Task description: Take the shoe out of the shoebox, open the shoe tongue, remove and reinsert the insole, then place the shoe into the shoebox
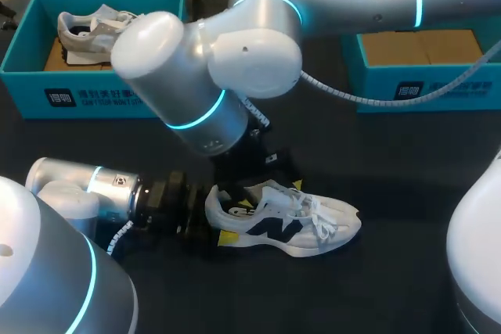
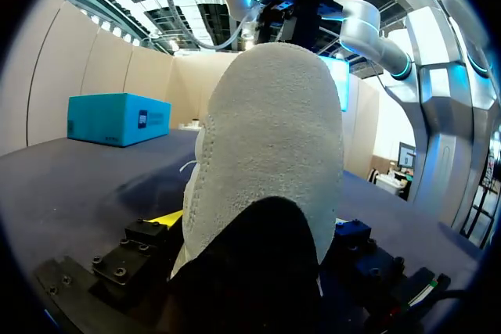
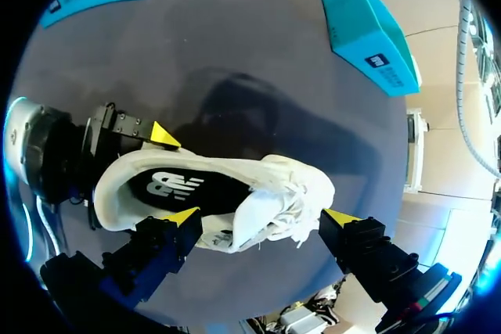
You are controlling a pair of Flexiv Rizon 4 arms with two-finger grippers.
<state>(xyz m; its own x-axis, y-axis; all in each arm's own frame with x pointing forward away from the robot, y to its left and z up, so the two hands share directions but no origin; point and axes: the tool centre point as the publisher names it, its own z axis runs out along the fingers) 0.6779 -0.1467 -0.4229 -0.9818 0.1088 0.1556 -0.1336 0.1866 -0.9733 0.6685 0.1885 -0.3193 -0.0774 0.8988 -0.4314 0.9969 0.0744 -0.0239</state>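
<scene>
Gripper, head view: the left gripper (image 1: 218, 220) is clenched on the heel of the shoe (image 1: 290, 220), with a yellow tip against each flank.
Shoe, head view: it stands on its sole on the table (image 1: 407, 162), well apart from both boxes. Its long axis runs from the heel at the left gripper to the toe on the right.
Right arm, head view: the right arm (image 1: 313, 5) reaches past the middle, and its wrist hangs just above the shoe's collar.
Boxes, head view: the left shoebox (image 1: 47, 76) holds a second shoe (image 1: 90, 29). The right shoebox (image 1: 423, 84) shows its brown floor.
Left wrist view: the heel fills the space between the fingers.
Right wrist view: the right gripper (image 3: 262, 217) is released above the shoe. One tip is just beside the collar and the other is past the laces, apart from them.
Inside the shoe: the dark insole (image 3: 176, 189) lies in the opening, and the tongue (image 3: 286, 197) bunches ahead of it.
Judgement: the right gripper is the nearer one for the tongue and insole, which lie directly beneath it.
</scene>
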